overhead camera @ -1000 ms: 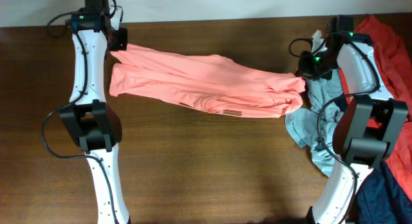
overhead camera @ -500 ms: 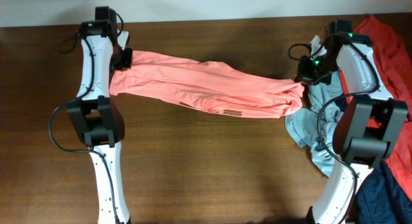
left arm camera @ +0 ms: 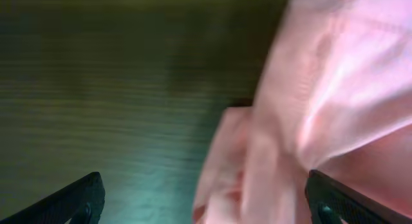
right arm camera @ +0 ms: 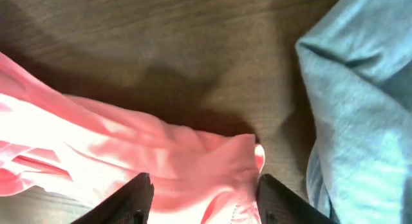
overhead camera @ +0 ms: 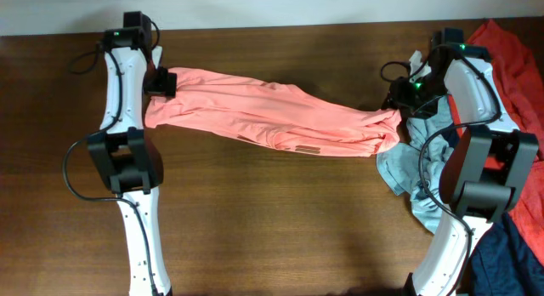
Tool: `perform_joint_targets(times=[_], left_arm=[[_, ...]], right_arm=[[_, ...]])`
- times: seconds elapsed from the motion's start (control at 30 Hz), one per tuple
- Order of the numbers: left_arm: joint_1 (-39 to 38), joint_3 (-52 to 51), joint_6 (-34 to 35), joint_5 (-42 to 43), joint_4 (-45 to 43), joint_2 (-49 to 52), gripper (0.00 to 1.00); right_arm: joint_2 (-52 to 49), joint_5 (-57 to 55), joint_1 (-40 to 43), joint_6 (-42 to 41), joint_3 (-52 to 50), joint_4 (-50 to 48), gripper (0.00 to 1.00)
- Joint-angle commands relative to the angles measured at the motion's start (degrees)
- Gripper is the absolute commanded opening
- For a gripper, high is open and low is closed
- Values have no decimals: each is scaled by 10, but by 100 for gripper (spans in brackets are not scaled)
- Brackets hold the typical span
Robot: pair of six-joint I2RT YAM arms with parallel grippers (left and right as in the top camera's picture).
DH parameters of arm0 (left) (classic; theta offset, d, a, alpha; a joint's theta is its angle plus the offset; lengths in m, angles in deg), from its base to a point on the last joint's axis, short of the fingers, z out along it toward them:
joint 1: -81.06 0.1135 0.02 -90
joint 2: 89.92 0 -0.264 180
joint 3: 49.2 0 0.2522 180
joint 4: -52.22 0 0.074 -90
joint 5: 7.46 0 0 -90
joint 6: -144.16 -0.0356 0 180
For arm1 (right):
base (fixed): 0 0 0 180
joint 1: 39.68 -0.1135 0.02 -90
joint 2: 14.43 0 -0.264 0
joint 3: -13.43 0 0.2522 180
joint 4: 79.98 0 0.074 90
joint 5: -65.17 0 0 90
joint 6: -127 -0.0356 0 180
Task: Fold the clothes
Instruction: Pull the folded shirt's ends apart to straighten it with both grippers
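Note:
The salmon-pink shirt [overhead camera: 272, 113] lies stretched in a long band across the table, bunched at both ends. At its left end is my left gripper [overhead camera: 161, 82]. In the left wrist view that gripper [left arm camera: 209, 201] is wide open, its black fingertips [left arm camera: 84, 198] far apart, and loose pink cloth [left arm camera: 335, 69] lies between and ahead of them. My right gripper [overhead camera: 398, 95] is over the shirt's right end. Its jaws [right arm camera: 205, 201] stand apart, with the pink hem [right arm camera: 193, 159] lying slack between the fingers [right arm camera: 132, 198].
A pale grey-blue garment [overhead camera: 425, 160] lies crumpled just right of the shirt's end and fills the right side of the right wrist view [right arm camera: 360, 89]. A red garment [overhead camera: 518, 58] sits at the far right back, and navy cloth [overhead camera: 510, 253] at the front right corner.
Both grippers have opened and let go of the shirt's ends. The left arm came slightly forward, and the cloth has gone slack at both ends.

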Motion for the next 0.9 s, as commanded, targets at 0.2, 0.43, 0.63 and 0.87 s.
perform_joint_targets(times=[0.2,0.43,0.63,0.87], left_arm=[[19,101,-70,177,15,4,99],[21,101,-126,218,-12,32,99],[43,101,-132,251,15,52,96],[63,100,-150,271,55,80,92]], right_arm=[[28,1,2,2,-4,19,74],[28,25,2,2,-4,19,91],[28,25,2,2,-4,19,91],[28,25,2,2,-4,20,91]])
